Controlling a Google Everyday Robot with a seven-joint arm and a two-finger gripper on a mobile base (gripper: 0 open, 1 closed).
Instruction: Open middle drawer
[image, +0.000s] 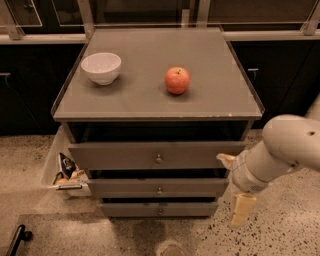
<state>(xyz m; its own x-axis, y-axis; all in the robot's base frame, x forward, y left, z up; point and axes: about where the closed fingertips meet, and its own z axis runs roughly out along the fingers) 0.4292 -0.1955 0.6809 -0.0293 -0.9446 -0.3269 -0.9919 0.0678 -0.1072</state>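
One flat, round-knobbed middle drawer (158, 187) has the cream tool (235, 192) at its right end, grip unclear.
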